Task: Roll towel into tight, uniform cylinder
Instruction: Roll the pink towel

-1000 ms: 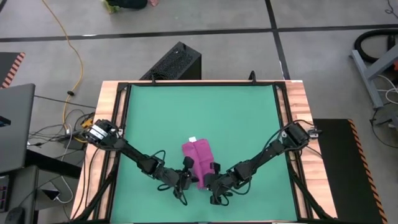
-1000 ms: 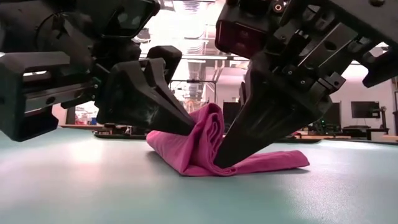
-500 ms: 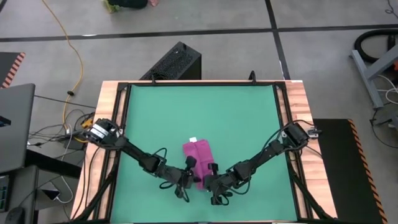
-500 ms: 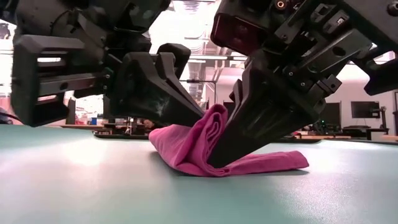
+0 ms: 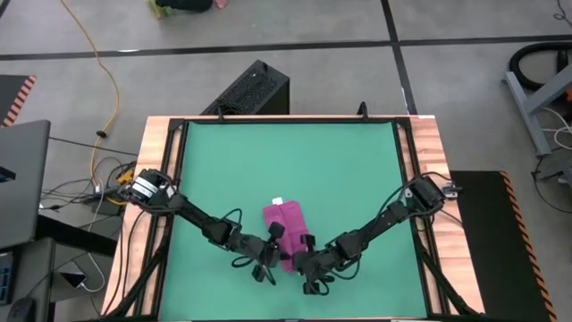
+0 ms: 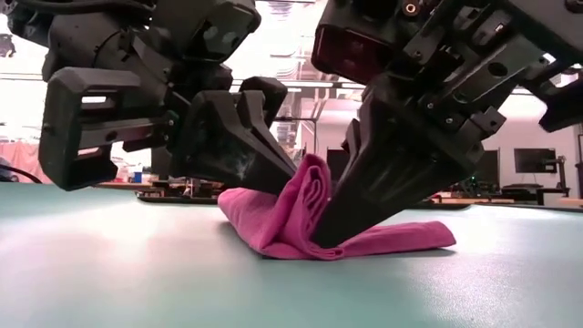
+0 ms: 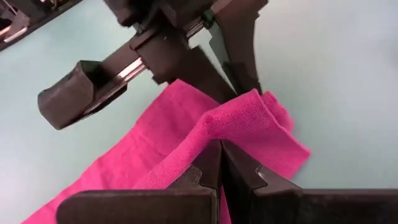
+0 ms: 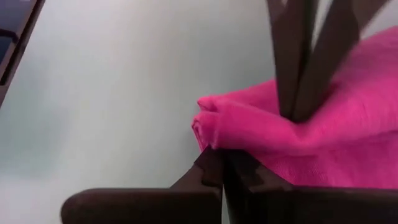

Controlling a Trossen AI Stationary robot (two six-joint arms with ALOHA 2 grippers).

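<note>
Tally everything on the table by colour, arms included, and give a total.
Pink: 1, the towel
Green: 1, the mat
Dark: 2, the left tool and the right tool, both shut on the towel
Total: 4

Left gripper (image 7: 221, 149) jaws pinching raised towel (image 7: 205, 134) fold, right gripper (image 7: 239, 81) opposite

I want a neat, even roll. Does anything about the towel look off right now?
Yes. The towel is not a cylinder: the left pincer and right pincer pinch its near end up into a lopsided ridge, while the rest lies flat on the green mat.
</note>
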